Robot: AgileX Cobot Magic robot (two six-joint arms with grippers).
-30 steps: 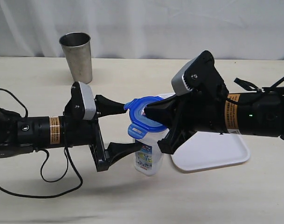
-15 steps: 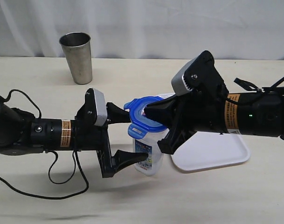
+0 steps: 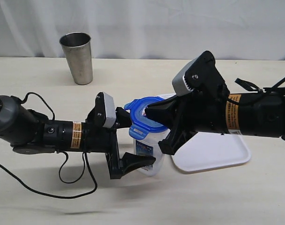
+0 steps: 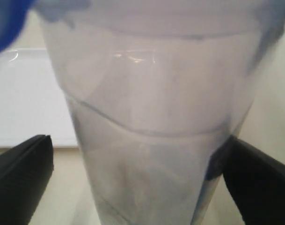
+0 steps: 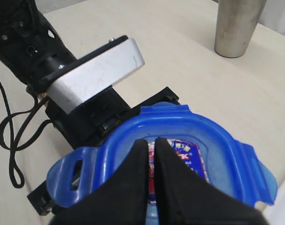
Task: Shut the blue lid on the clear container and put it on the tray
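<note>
The blue lid (image 3: 143, 114) sits on top of the clear container (image 3: 148, 159), its side flaps sticking outward. The container stands upright near the middle of the worktop (image 3: 226, 201), with the tray (image 3: 217, 154) just beside it at 3 o'clock. The right gripper (image 5: 152, 143) has its jaws together, tips resting on the lid's sticker (image 5: 186, 157). The left gripper (image 3: 140, 139), at 9 o'clock, holds its jaws wide apart either side of the container. A steel cup (image 3: 77, 56) stands well apart at 11 o'clock.
</note>
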